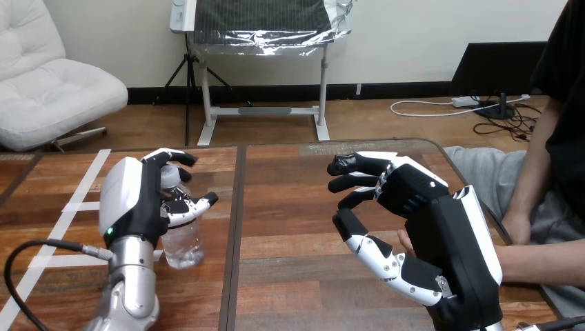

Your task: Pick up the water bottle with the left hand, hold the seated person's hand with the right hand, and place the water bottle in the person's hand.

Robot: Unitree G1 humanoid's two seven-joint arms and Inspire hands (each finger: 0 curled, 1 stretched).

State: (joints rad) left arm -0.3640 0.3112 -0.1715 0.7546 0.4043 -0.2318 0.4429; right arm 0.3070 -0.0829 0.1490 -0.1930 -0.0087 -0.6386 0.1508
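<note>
Water bottle [182,243] at 8 o'clock, upright, base seemingly on table [290,227]; left hand [131,200] wrapped round it, fingers and thumb curled, likely for lift. Bottle small, clear plastic. Right hand [448,227] at 4 o'clock, fingers loosely spread, gripping nothing; person's hand [405,241] peeks beneath, probably awaiting support.

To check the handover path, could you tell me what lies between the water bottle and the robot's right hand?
In the head view, only bare table with a dark seam separates the water bottle from the right hand.
</note>
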